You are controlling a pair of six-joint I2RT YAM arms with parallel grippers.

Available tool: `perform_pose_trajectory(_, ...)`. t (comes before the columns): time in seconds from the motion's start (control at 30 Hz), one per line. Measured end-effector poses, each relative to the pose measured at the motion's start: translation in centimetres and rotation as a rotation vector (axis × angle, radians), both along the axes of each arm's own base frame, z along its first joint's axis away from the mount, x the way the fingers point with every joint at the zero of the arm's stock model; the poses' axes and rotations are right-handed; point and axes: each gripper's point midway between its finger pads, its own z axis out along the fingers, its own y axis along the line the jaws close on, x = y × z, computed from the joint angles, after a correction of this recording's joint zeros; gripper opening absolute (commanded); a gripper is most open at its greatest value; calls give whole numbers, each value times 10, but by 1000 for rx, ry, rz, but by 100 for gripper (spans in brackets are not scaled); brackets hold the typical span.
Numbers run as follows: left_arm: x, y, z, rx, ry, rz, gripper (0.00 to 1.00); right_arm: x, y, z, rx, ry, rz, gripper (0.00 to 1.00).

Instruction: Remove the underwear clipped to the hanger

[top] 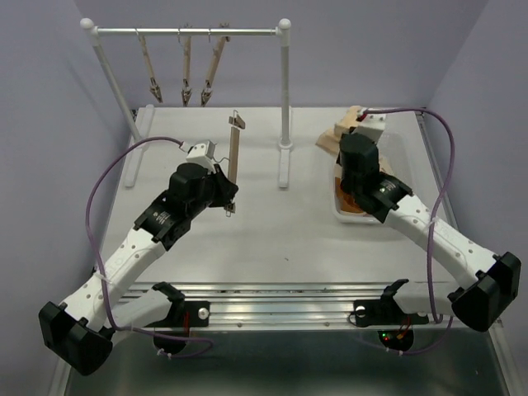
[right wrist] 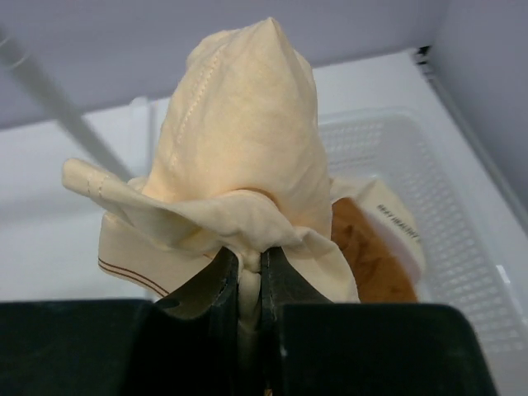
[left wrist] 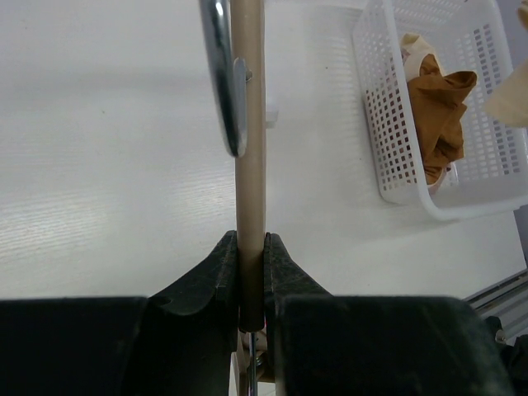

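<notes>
My left gripper (top: 226,191) is shut on a bare wooden clip hanger (top: 235,153) and holds it over the table; the left wrist view shows its bar (left wrist: 250,165) pinched between the jaws (left wrist: 251,256), with a metal part (left wrist: 227,82) beside it. My right gripper (top: 346,142) is shut on the cream underwear (right wrist: 239,157), bunched above the white basket (top: 340,213). The rust-brown underwear (right wrist: 367,260) lies in the basket and also shows in the left wrist view (left wrist: 437,107). A pale waistband (right wrist: 400,223) lies by it. I cannot make out the pinkish-beige underwear for certain.
A white rack (top: 285,91) stands at the back, with three bare wooden hangers (top: 186,74) on its rail. The rack's right post (top: 285,157) stands between my two grippers. A metal rail (top: 280,301) runs along the near table edge.
</notes>
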Motion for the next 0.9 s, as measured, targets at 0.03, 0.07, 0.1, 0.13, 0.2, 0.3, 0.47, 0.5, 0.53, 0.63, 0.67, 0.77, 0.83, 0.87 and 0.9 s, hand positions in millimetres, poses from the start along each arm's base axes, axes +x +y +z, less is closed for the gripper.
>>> perform_pose_trajectory(0.03, 1, -1, 0, 1, 1, -3, 0, 5, -15, 6, 1, -15, -50, 2)
perform_pose_trajectory(0.07, 2, -2, -2, 7, 6, -6, 0, 13, -36, 7, -1, -23, -115, 12)
perform_pose_trajectory(0.1, 4, -4, -1, 12, 7, -11, 0, 17, -50, 6, -7, -21, -156, 20)
perform_pose_trajectory(0.13, 6, -6, -2, 17, 10, -15, 0, 21, -64, 2, -16, -11, -197, 46)
perform_pose_trajectory(0.2, 10, -9, 0, 25, 11, -22, 0, 29, -88, -14, -48, 28, -265, 94)
perform_pose_trajectory(0.3, 16, -13, 5, 34, 5, -26, 0, 31, -92, -37, -84, 81, -280, 100)
perform_pose_trajectory(0.47, 29, -16, 22, 47, -24, -17, 0, 31, -86, -48, -84, 118, -245, 100)
perform_pose_trajectory(0.5, 34, -18, 29, 52, -38, -15, 0, 31, -84, -46, -70, 112, -232, 100)
perform_pose_trajectory(0.53, 36, -19, 32, 53, -44, -15, 0, 30, -83, -42, -58, 102, -222, 100)
perform_pose_trajectory(0.63, 50, -25, 46, 64, -73, -13, 0, 25, -80, -30, -21, 68, -187, 100)
perform_pose_trajectory(0.67, 55, -27, 50, 71, -80, -13, 0, 22, -80, -25, -8, 55, -177, 100)
perform_pose_trajectory(0.77, 71, -30, 58, 105, -92, 2, 0, 16, -80, -12, 23, 17, -161, 100)
perform_pose_trajectory(0.83, 82, -33, 62, 125, -103, 13, 0, 14, -80, -9, 36, 3, -154, 100)
perform_pose_trajectory(0.87, 89, -34, 65, 139, -106, 21, 0, 13, -80, -7, 42, -3, -148, 100)
perform_pose_trajectory(0.9, 94, -35, 67, 149, -110, 26, 0, 13, -79, -7, 46, -5, -143, 100)
